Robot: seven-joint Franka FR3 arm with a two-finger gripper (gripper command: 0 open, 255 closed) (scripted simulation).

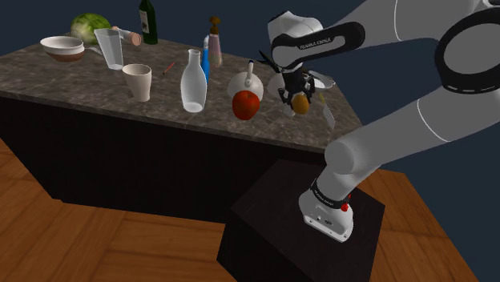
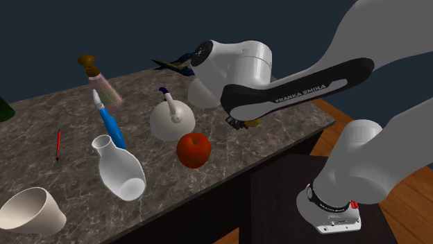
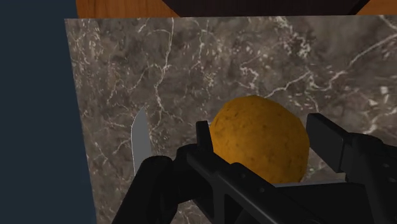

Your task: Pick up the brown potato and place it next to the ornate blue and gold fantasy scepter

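While the tool (image 1: 300,93) pinches the potato (image 1: 301,103), one black finger pressed to each flank, the load sits near the corner of the surface (image 1: 96,80) at the shoulder view's right. It is either close above the marble or barely on it; I cannot tell which. Gripping across the widest part makes sense, since a round, rough lump is least likely to squirt out when clamped at its middle. In the wrist view the fingertips reach about that far. A pale blade (image 3: 139,141) lies on the surface just beside the tool, toward the edge and apart from the potato. The scepter (image 2: 175,64), blue and gold, lies toward the back of the surface, partly hidden behind the arm in the second exterior view. A white teapot (image 2: 172,118) and a red apple (image 2: 193,150) stand nearer the front. By my judgement the pick is made and the carry comes next. That means a short move toward the back, keeping clear of the teapot, then a release on bare marble beside the scepter, not on it.
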